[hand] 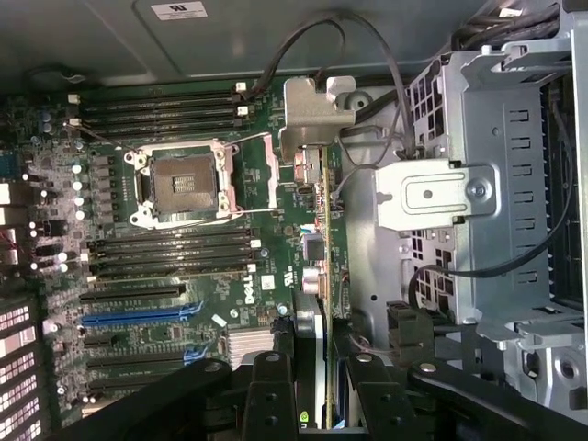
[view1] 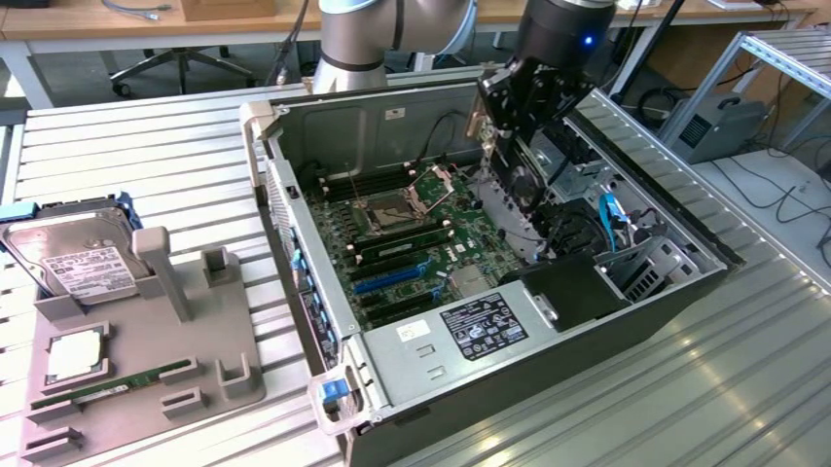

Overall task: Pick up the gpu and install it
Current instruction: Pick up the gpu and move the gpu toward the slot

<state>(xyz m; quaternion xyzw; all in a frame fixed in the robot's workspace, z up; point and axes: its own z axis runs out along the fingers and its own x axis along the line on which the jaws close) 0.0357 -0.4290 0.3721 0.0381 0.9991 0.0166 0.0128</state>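
Observation:
My gripper [view1: 526,109] hangs over the open computer case [view1: 302,292], shut on the gpu [view1: 517,190]. The card hangs on edge with its black fan shroud facing away from the drive bays. It sits above the side of the motherboard [view1: 403,243] nearest those bays. In the wrist view the gpu [hand: 323,276] is seen edge-on, running from my gripper [hand: 323,400] to its silver end bracket [hand: 312,110]. A black finger [hand: 268,395] presses each side of it. The blue slot [hand: 138,317] lies off to one side of the card, not under it.
A grey tray [view1: 240,375] at the exterior view's left holds a hard drive [view1: 78,263], a green RAM stick [view1: 117,386] and a CPU [view1: 78,352]. Inside the case are a metal drive cage [hand: 496,184], black cables [hand: 386,83] and a power supply [view1: 481,326].

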